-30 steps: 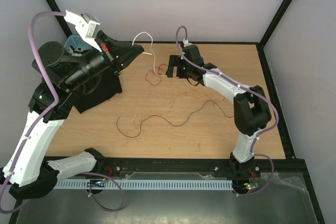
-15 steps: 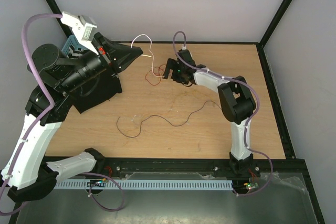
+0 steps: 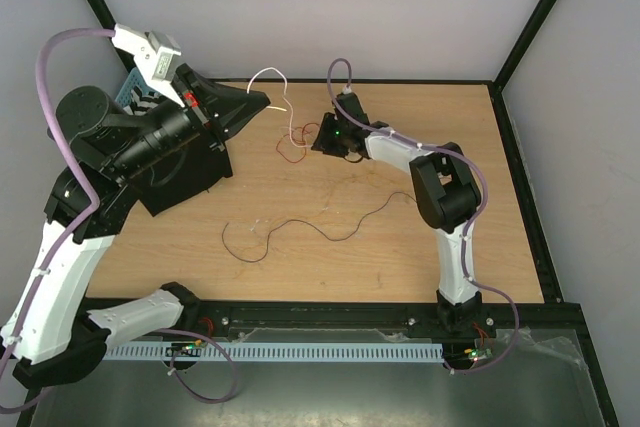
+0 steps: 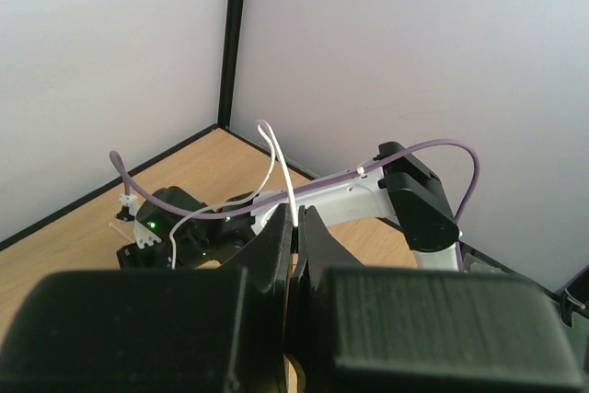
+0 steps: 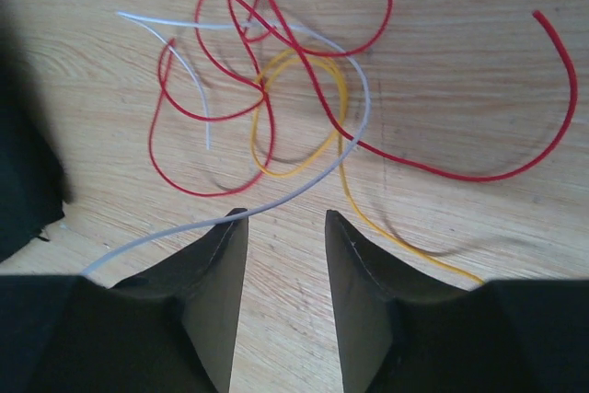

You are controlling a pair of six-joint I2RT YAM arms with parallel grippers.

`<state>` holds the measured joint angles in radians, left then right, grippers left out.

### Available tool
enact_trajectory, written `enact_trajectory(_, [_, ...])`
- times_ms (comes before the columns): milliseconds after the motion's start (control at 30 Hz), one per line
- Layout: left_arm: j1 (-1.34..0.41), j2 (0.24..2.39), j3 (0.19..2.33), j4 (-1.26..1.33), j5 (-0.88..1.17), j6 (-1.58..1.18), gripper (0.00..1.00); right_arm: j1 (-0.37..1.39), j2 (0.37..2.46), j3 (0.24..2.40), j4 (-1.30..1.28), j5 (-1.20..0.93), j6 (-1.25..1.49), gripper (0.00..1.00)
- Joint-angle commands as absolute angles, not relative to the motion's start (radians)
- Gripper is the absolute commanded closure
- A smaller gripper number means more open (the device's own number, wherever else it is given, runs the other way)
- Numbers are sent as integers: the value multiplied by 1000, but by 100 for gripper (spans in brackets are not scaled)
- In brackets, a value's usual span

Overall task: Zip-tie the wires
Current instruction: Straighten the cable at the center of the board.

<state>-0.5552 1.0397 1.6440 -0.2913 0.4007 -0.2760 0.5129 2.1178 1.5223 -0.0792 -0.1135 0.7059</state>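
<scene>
The wires lie as a small tangle (image 3: 293, 147) at the back middle of the wooden table. In the right wrist view it shows red loops (image 5: 212, 108), a yellow strand (image 5: 304, 158) and a white strand (image 5: 359, 117). A long dark brown strand (image 3: 300, 229) lies apart, nearer the front. My left gripper (image 3: 266, 98) is raised and shut on the white strand (image 4: 281, 167), which arcs up from its tips (image 4: 296, 213) and hangs down to the tangle. My right gripper (image 3: 318, 137) is low beside the tangle. It (image 5: 285, 218) is open, with only bare wood between the fingers. The white strand crosses its left fingertip (image 5: 235, 220).
A black sheet (image 3: 185, 182) and a blue basket (image 3: 133, 90) sit at the back left under the left arm. Black frame posts (image 3: 535, 17) rise at the back corners. A white slotted duct (image 3: 300, 352) runs along the near edge.
The right gripper has moved left to the edge of the tangle and its jaws have narrowed. The left arm has shifted slightly, still holding the white strand.
</scene>
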Motion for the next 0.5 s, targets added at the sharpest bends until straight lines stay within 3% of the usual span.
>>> enact_trajectory(0, [-549, 1017, 1663, -287, 403, -270, 100, 519, 2126, 1582, -59, -116, 680, 51])
enact_trajectory(467, [-548, 1005, 1666, -307, 388, -258, 100, 516, 2222, 1851, -208, 69, 543, 26])
